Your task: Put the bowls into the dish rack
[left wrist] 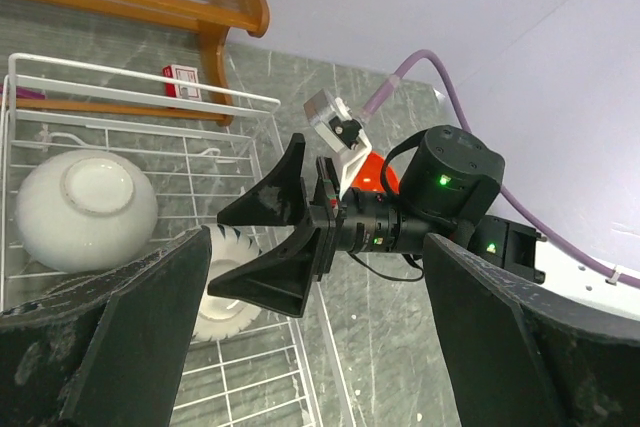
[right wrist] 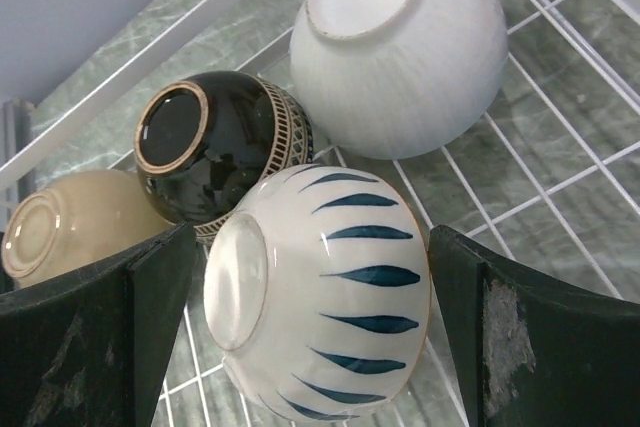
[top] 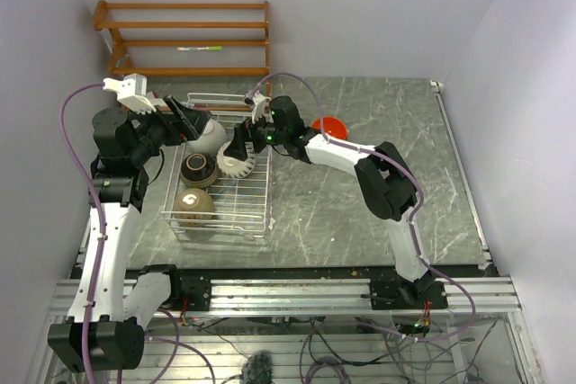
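right claw (left wrist: 218, 255), fingers apart, straddles the blue-striped bowl (right wrist: 330, 297) lying on its side in the dish rack (left wrist: 140, 78) beside the black bowl (right wrist: 215, 147), so a crooked withdrawal could catch and roll it, while the left claw (top: 186, 121) hangs apart, empty.

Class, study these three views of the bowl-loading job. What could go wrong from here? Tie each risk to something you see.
1. The left gripper and right gripper hang close together over the dish rack; a move by either could make them collide.
2. The blue-striped bowl lies tilted between the right gripper's open fingers, close beside the black bowl; a careless withdrawal might knock the two together.
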Action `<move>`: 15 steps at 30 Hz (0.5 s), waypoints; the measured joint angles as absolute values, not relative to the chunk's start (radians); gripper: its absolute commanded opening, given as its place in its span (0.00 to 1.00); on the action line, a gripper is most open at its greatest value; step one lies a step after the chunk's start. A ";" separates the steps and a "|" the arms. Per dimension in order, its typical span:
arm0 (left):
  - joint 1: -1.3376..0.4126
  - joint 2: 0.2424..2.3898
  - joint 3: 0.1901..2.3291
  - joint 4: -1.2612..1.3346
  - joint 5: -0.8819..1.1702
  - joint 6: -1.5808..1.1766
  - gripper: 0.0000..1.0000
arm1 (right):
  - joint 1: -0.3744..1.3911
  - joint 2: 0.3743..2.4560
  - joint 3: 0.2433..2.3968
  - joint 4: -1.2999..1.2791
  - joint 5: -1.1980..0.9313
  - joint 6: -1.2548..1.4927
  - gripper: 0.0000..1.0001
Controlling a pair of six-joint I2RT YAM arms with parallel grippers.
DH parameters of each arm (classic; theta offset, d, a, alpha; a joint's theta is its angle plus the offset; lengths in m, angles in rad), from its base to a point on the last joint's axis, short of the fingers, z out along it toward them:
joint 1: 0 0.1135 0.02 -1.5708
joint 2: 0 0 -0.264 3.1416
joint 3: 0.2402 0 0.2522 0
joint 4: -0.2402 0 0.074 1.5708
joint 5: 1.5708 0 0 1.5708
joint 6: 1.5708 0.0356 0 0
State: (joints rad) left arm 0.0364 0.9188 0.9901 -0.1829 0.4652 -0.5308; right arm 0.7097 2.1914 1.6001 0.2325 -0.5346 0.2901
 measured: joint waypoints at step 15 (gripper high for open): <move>0.038 0.948 0.990 -0.160 0.468 -0.531 0.97 | 0.698 2.187 1.652 0.046 -0.315 0.167 1.00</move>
State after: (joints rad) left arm 0.0376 0.9482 0.9901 -0.1596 0.4683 -0.5312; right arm 0.6983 2.1868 1.6516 0.0460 -0.3145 0.1665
